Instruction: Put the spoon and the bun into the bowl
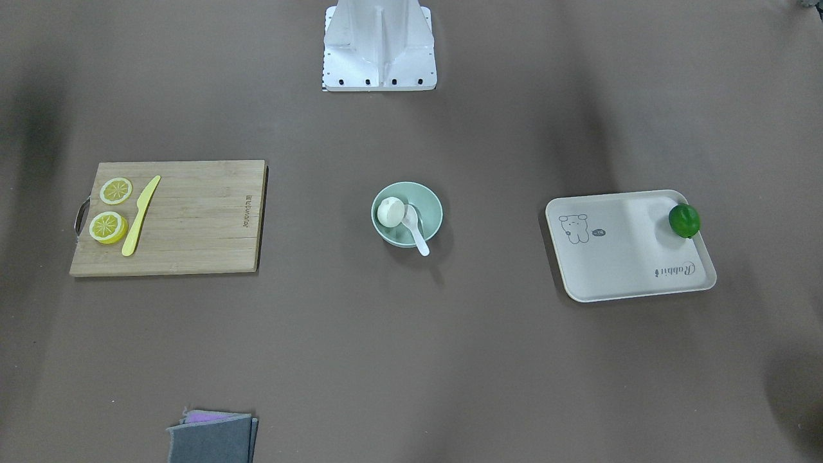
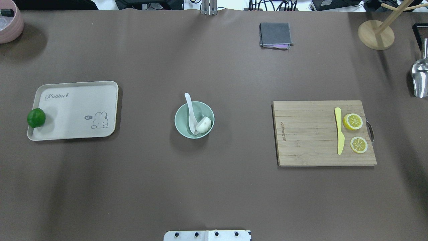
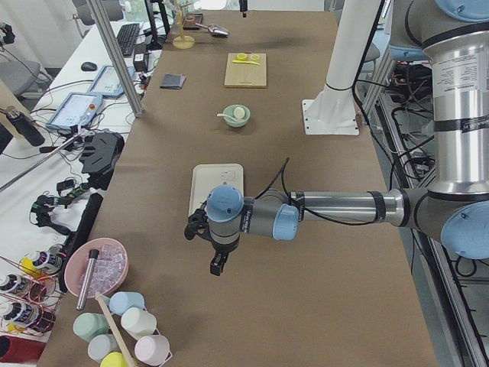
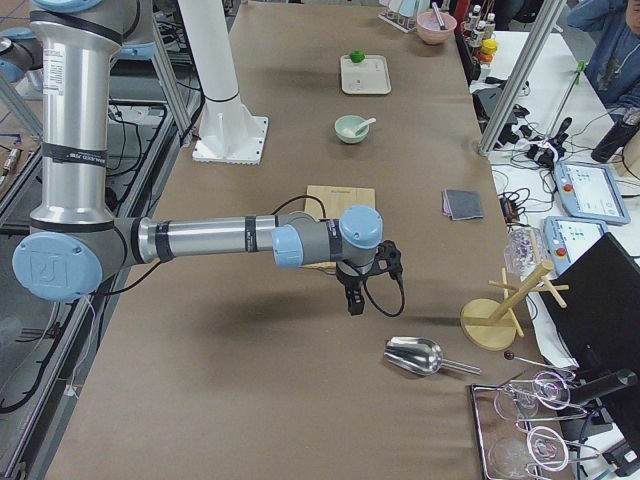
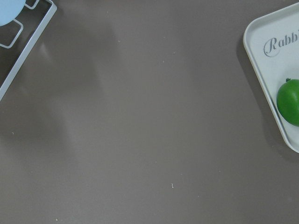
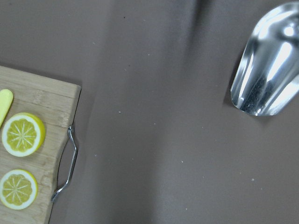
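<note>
I see bun [image 1: 390,211] and spoon [image 1: 415,231] inside bowl [image 1: 429,207], handle over rim; left pincer [image 3: 217,265], right pincer [image 4: 354,303]: open, empty.

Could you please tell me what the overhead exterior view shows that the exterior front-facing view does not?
Only the overhead view shows the pink bowl, the wooden stand and the metal scoop. The front-facing view alone adds only more of the white robot base. Both show the bowl holding the spoon and the bun, the tray with the lime at its edge, the cutting board with lemon slices and knife, and the folded cloth.
</note>
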`<state>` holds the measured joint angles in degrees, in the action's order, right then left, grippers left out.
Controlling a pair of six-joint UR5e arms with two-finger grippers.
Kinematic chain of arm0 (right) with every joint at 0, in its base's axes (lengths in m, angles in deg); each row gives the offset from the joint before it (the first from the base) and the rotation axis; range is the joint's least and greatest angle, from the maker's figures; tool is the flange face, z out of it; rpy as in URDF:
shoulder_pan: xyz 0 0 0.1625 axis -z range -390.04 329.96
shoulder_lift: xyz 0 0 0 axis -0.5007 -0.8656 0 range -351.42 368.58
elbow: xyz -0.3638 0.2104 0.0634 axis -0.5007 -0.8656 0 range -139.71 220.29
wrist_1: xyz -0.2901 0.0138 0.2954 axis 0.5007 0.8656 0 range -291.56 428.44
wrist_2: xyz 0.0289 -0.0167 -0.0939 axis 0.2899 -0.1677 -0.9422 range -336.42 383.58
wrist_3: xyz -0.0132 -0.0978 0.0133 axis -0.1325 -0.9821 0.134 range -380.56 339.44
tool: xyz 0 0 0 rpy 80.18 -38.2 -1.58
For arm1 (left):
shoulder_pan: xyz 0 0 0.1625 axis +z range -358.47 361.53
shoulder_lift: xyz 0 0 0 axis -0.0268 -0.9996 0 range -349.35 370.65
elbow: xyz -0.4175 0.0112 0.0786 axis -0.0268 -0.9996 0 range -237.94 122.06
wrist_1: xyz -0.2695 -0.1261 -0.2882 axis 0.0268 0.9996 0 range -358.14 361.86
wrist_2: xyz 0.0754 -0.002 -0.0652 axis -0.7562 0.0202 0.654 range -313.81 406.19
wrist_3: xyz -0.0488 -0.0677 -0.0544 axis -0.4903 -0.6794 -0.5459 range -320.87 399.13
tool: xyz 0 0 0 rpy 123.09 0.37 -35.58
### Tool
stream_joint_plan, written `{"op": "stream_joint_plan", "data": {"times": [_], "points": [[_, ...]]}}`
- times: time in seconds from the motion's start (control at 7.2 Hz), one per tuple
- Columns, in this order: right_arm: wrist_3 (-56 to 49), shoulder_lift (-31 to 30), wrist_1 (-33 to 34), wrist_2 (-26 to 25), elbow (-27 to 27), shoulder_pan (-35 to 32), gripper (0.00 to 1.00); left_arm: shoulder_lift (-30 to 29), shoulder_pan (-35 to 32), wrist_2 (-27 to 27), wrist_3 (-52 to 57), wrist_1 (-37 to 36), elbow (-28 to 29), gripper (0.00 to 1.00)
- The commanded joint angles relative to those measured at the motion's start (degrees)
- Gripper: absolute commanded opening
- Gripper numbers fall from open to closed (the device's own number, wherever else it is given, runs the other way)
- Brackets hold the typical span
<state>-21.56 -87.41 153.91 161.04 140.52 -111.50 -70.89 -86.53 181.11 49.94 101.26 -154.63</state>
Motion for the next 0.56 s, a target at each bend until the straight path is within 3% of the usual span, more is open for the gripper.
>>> {"op": "stream_joint_plan", "data": {"times": [0.0, 0.42], "points": [[-0.1, -0.6, -0.1, 0.1, 0.5, 0.0, 1.00, 0.9, 0.1, 0.2, 0.0, -0.3, 0.0, 0.98], [-0.1, -0.5, -0.1, 0.1, 1.0, 0.1, 1.00, 1.0, 0.0, 0.1, 0.0, -0.3, 0.0, 0.98]]}}
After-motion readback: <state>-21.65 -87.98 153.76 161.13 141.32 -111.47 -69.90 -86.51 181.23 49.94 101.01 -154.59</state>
